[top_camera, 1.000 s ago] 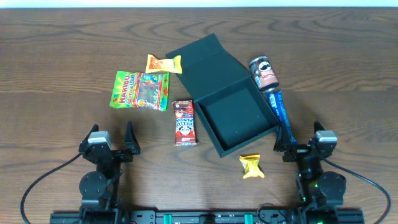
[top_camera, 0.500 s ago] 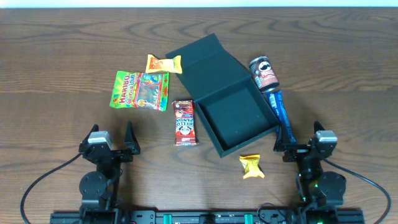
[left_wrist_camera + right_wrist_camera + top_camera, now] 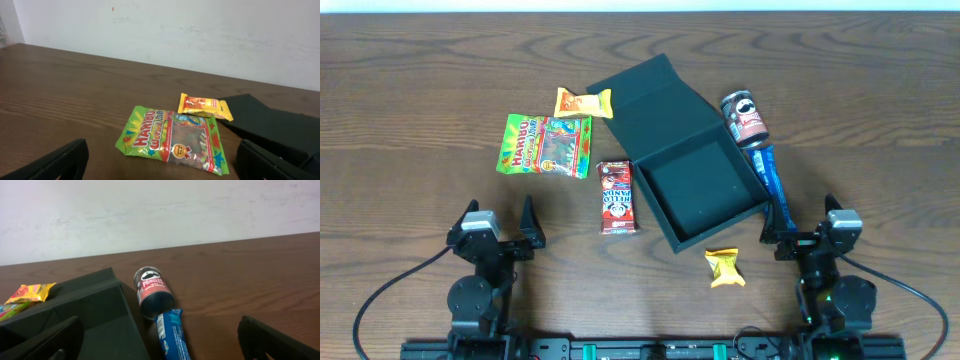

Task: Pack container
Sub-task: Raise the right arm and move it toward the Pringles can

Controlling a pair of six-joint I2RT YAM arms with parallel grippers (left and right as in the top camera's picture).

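Tabletop is bearing the container; left gripper and right gripper are standing apart, empty. I am fearing a nudge rolling the Pringles can beside it.

arms: my left arm and right arm were black, round-jointed | wrists: a pale grey block sat on each | fingers: matte black, tapered | cables: black, looped outward just above the rail | rail: black, green marks
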